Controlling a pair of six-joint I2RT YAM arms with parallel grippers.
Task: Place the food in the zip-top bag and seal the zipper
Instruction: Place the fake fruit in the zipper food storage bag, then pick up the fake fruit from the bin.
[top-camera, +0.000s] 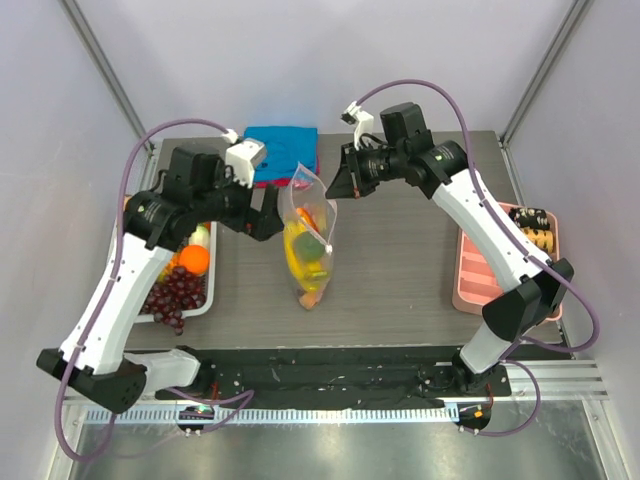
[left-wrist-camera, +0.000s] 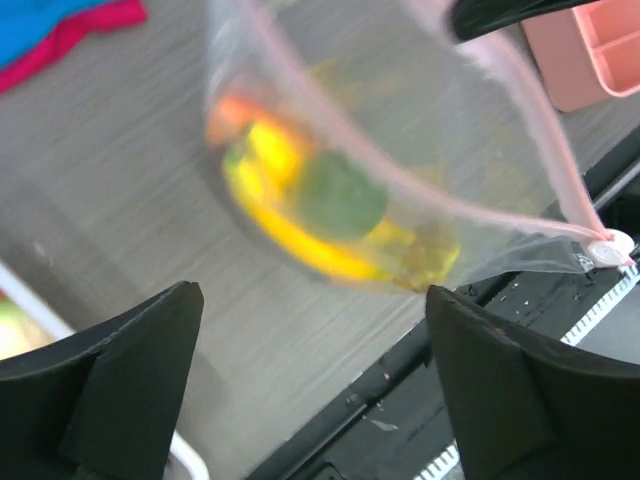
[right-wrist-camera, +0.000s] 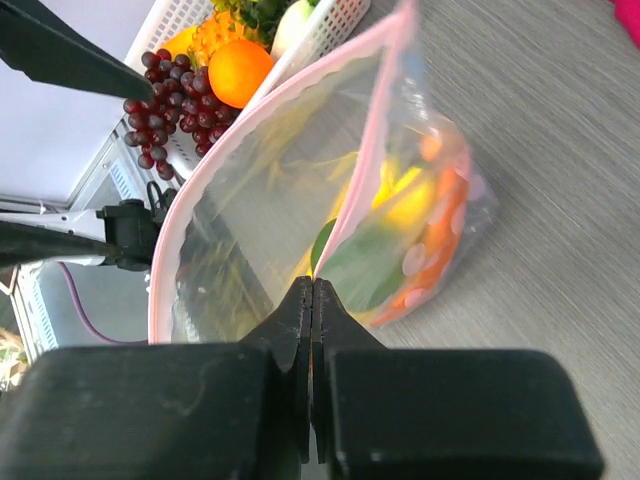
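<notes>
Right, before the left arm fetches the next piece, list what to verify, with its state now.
1. Right jaws shut on the mouth edge of the zip-top bag: ok.
2. Bag mouth held open, pink edges apart: ok.
3. Left jaws open and empty: ok.
4. All food bagged: not ok; the orange and the grapes lie in the white basket.
5. Zipper sealed: not ok.
6. Bag bottom resting on the table: cannot tell.
</notes>
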